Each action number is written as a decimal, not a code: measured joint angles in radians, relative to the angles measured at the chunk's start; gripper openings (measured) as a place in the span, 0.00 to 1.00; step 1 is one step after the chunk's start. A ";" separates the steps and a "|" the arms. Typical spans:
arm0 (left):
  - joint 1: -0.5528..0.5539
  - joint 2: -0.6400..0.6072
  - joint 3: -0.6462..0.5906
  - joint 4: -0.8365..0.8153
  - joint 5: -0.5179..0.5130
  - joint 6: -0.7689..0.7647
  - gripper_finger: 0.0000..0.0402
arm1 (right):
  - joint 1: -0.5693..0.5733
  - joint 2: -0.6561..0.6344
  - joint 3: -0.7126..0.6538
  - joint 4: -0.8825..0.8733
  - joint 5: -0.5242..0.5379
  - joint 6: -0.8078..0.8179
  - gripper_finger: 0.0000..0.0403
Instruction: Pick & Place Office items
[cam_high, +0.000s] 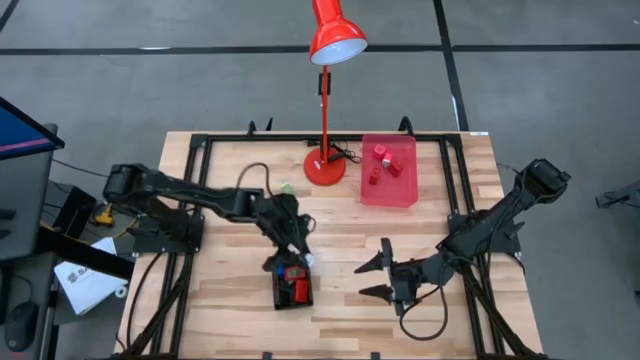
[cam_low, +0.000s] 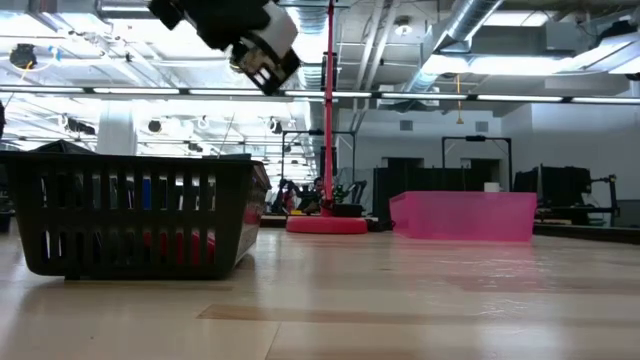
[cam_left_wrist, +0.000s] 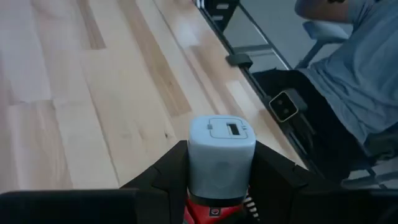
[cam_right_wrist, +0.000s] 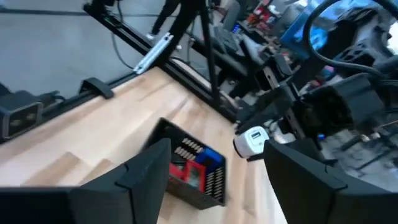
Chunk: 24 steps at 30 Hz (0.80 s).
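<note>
My left gripper (cam_high: 297, 254) hangs just above the far end of the black basket (cam_high: 292, 288), shut on a small white block (cam_left_wrist: 221, 152); the low view shows it high over the basket (cam_low: 130, 215). The basket stands on the table and holds red and blue pieces (cam_right_wrist: 196, 167). A translucent red tray (cam_high: 388, 172) at the back holds red blocks (cam_high: 381, 160). My right gripper (cam_high: 362, 280) stands open to the right of the basket, pointing toward it, with nothing between its fingers. My left gripper pinches the white block by two opposite sides (cam_left_wrist: 194, 163) between its two fingers. The block's free end sticks out past the fingertips (cam_right_wrist: 252, 142). The fingers slant down toward the table's near edge. The block is lifted clear, over the basket.
A tall red desk lamp (cam_high: 325, 100) stands at the back, its base (cam_high: 324, 167) left of the tray. A small green piece (cam_high: 285, 187) lies near the lamp. A black metal frame (cam_high: 455, 190) rims the table. A seated person (cam_left_wrist: 357, 81) is beyond the near edge.
</note>
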 joint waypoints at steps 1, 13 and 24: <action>-0.006 0.016 0.004 0.006 0.004 0.000 0.31 | 0.000 -0.001 0.000 -0.007 -0.010 0.014 0.62; -0.026 0.182 0.152 0.157 0.120 0.003 0.31 | -0.025 0.022 0.067 -0.045 -0.144 0.125 0.62; -0.066 0.244 0.202 0.192 0.211 0.027 0.31 | -0.069 0.196 0.268 -0.258 -0.143 0.135 0.62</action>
